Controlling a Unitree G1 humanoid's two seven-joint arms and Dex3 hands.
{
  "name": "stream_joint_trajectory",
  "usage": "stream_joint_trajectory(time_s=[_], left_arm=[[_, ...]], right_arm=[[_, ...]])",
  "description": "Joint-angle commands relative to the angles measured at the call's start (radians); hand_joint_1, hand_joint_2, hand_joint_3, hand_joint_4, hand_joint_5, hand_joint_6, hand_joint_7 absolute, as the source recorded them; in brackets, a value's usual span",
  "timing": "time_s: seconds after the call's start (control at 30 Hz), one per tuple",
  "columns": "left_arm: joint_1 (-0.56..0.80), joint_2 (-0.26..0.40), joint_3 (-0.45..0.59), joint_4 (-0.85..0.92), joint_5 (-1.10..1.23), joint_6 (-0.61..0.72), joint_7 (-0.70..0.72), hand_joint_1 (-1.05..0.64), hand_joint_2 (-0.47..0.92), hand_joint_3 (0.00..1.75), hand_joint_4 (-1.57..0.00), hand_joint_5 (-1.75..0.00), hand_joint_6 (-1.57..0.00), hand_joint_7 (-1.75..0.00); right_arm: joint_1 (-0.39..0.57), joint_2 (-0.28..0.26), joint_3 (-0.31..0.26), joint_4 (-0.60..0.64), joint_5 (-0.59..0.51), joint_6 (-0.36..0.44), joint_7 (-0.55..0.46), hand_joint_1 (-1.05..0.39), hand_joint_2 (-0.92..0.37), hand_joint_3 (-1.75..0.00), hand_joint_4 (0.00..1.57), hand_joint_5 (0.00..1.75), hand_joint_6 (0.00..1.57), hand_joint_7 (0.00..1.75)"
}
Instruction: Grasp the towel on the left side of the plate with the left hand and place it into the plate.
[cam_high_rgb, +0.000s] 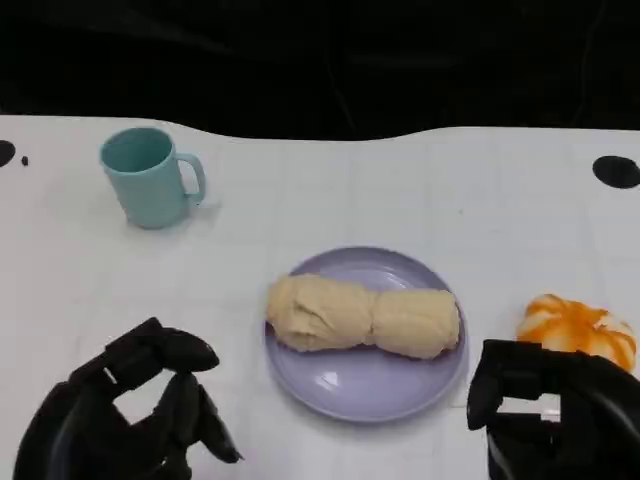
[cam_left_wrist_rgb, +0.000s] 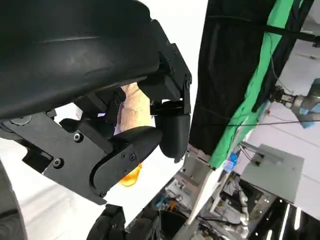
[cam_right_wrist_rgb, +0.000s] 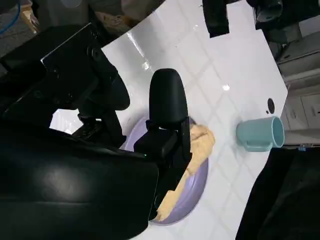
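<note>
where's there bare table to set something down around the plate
Bare table lies between the cup and the plate, and behind the plate toward the far edge. It is crowded by the orange object and right hand.

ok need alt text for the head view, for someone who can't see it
A rolled beige towel lies on a lavender plate at the middle of a white table. The robot's black left hand and right hand sit empty at the near corners; a teal mug stands far left and an orange-and-white pumpkin-shaped object lies right of the plate.
</note>
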Motion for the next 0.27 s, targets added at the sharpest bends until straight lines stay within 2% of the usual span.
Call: stream_joint_trajectory(time_s=[0.03,0.27], left_arm=[[0.008,0.015,-0.029,0.021,0.022,-0.053,0.026,-0.20,0.49,1.21,-0.87,-1.60,-0.83,-1.43],[0.003,0.046,-0.044,0.042,0.038,-0.093,0.040,-0.20,0.50,1.21,-0.87,-1.61,-0.83,-1.41]], right_arm=[[0.011,-0.017,-0.026,0.023,0.005,-0.035,0.019,0.06,-0.47,-1.44,0.81,1.75,0.70,1.58],[0.016,-0.028,-0.023,0.037,-0.002,-0.065,0.039,0.06,-0.49,-1.42,0.80,1.75,0.69,1.58]])
